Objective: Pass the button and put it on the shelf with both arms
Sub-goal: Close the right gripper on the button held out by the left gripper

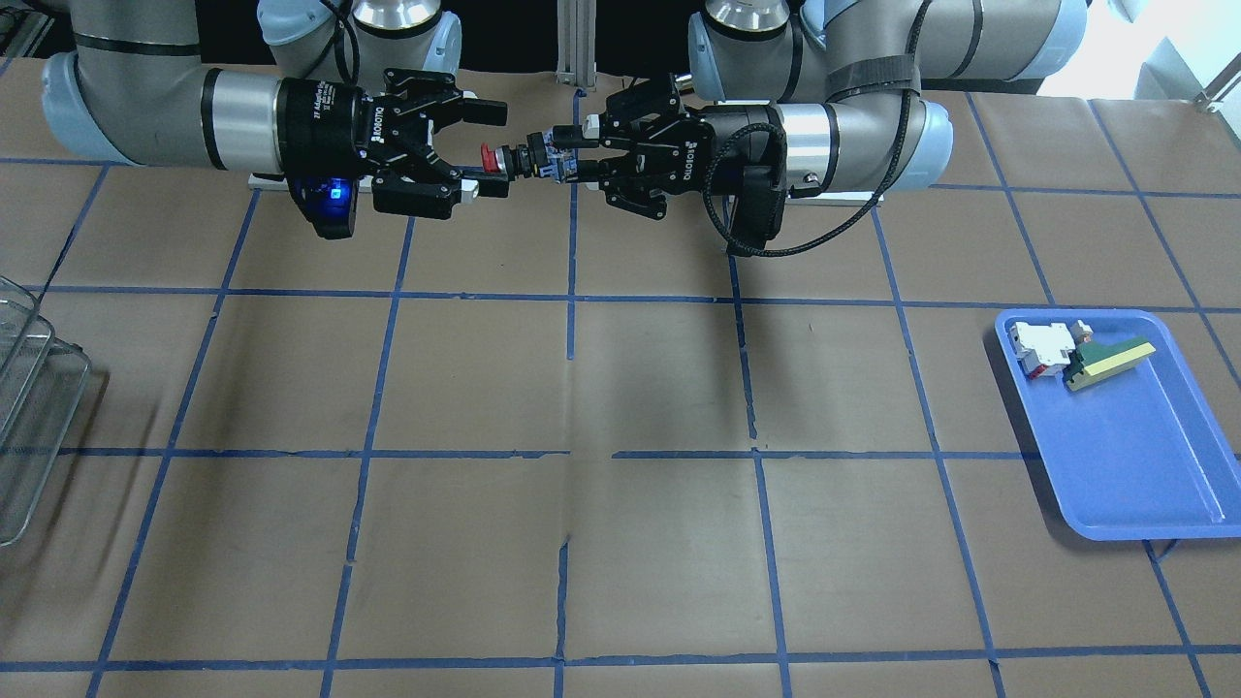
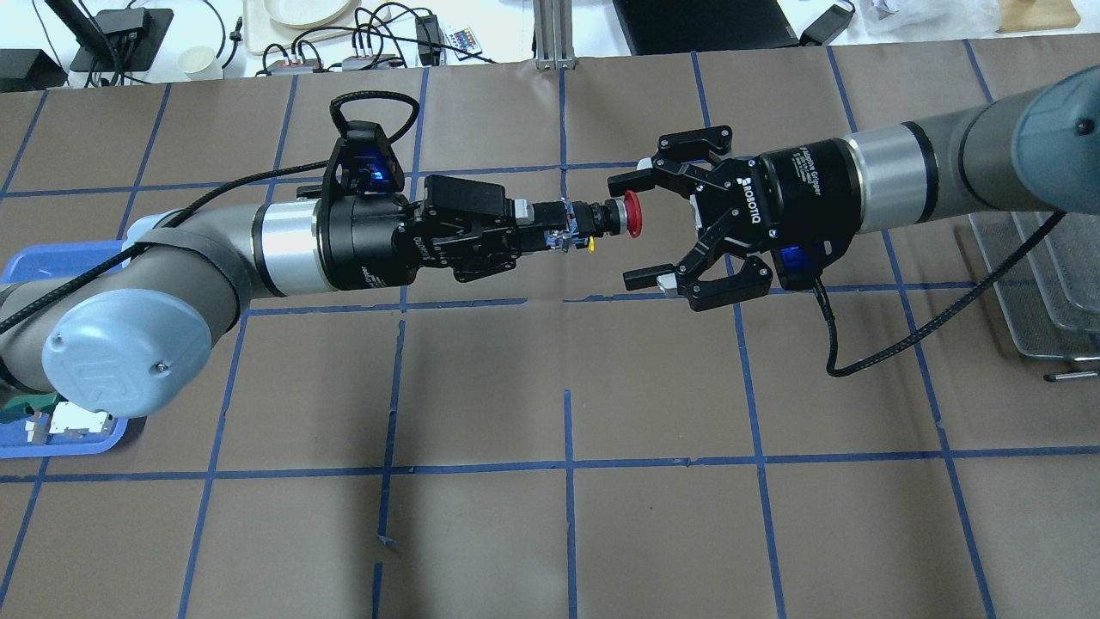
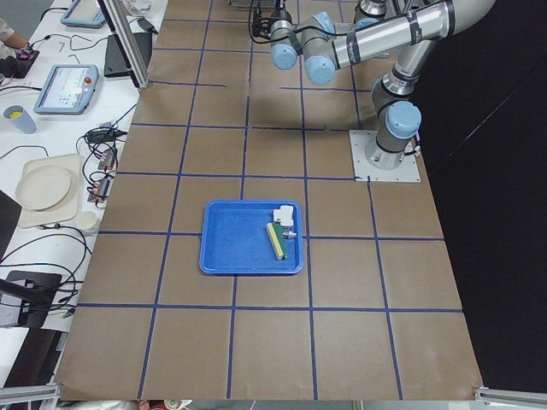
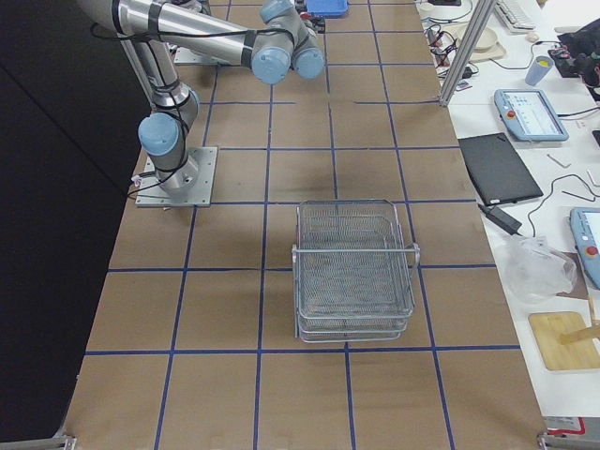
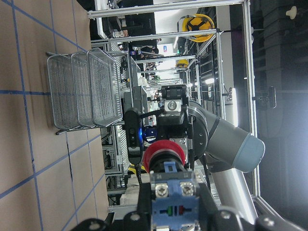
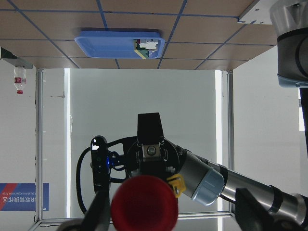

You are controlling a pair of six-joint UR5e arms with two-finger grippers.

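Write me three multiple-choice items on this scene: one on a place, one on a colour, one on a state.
1. Where is the button?
A. In the blue tray
B. Above the table, in the left gripper
C. On the shelf

2. What colour is the button's cap?
A. Green
B. Red
C. White

3. What state is the right gripper in?
A. Open
B. Shut on the button
C. Shut on nothing

Key:
1 B: the left gripper clamps the button's terminal end in mid-air, while the blue tray and the shelf sit towards opposite ends of the table.
2 B: the round cap facing the right gripper is red in both wrist views.
3 A: its fingers are spread wide, one on either side of the cap, and not closed on it.
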